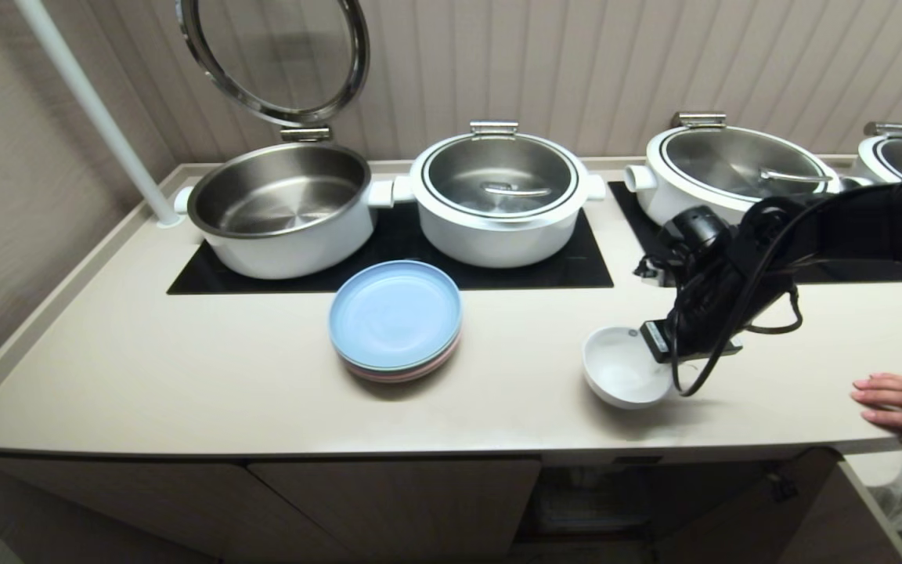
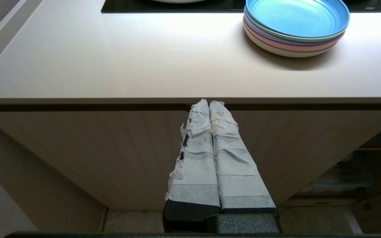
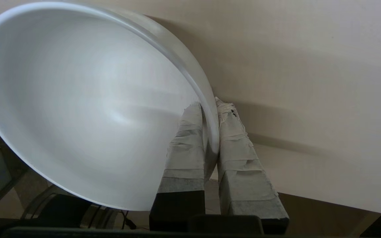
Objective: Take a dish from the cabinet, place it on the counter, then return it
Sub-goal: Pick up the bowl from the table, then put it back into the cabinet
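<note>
Head view: white bowl (image 1: 625,368) near front edge of surface (image 1: 185,376), toward its right end, rim pinched by right tool (image 1: 658,345); out of cabinet (image 1: 388,501), so first half looks done or nearly so.

Left wrist view: left tool (image 2: 209,103) pressed together, empty, parked below front edge.

Right wrist view: taped fingers (image 3: 187,138) clamped on bowl wall, one each side. Return to cabinet remaining.
</note>
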You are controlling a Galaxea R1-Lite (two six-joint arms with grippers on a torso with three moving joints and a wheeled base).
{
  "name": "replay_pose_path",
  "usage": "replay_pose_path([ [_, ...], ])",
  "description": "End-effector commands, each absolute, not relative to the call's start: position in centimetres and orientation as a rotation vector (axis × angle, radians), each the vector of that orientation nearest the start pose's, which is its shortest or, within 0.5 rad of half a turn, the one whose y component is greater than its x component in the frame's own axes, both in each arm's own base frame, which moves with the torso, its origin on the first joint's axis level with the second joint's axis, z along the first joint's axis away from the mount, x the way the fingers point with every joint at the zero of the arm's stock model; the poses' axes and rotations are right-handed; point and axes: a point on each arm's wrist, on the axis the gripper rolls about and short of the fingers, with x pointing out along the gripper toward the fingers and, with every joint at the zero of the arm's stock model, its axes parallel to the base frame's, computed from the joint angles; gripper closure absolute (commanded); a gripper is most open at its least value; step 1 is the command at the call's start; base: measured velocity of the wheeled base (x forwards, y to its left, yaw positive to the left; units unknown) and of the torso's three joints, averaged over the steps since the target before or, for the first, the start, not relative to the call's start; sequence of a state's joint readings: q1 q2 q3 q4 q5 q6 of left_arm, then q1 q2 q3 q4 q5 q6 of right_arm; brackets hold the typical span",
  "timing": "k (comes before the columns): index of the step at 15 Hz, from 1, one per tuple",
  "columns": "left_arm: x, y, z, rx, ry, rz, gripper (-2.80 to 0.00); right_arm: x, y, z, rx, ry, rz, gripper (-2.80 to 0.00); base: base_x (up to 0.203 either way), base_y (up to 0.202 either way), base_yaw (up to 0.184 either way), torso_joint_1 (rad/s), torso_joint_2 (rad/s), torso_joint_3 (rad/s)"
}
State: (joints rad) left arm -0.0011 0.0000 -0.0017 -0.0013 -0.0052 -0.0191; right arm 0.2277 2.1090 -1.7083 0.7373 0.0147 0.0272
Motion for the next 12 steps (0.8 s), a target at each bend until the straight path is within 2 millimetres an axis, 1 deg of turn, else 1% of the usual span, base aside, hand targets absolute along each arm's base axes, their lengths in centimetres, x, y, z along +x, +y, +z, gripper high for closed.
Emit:
replay_pose_path([
  [1, -2.3, 0.0, 7.6, -0.02, -0.003, -0.006, 0.0, 36.8, 8.6, 17.3, -0.094, 1.132, 0.202, 0.0, 0.0, 0.0, 0.0, 0.0, 0.0, 0.0],
  [3, -2.3, 0.0, 7.6, -0.02, -0.003, -0.006, 0.0, 35.8, 8.4, 17.9, -0.094, 1.128, 0.202, 0.0, 0.0, 0.0, 0.0, 0.0, 0.0, 0.0],
  [7, -2.3, 0.0, 7.6, -0.02, -0.003, -0.008, 0.0, 34.1, 8.0, 18.4, -0.087, 1.079, 0.207, 0.0, 0.0, 0.0, 0.0, 0.0, 0.0, 0.0],
  [10, -2.3, 0.0, 7.6, -0.02, -0.003, -0.006, 0.0, 32.1, 7.5, 18.9, -0.082, 1.086, 0.208, 0.0, 0.0, 0.0, 0.0, 0.0, 0.0, 0.0],
  [12, -2.3, 0.0, 7.6, -0.02, -0.003, -0.006, 0.0, 30.9, 7.2, 19.6, -0.078, 1.073, 0.21, 0.0, 0.0, 0.0, 0.0, 0.0, 0.0, 0.0],
])
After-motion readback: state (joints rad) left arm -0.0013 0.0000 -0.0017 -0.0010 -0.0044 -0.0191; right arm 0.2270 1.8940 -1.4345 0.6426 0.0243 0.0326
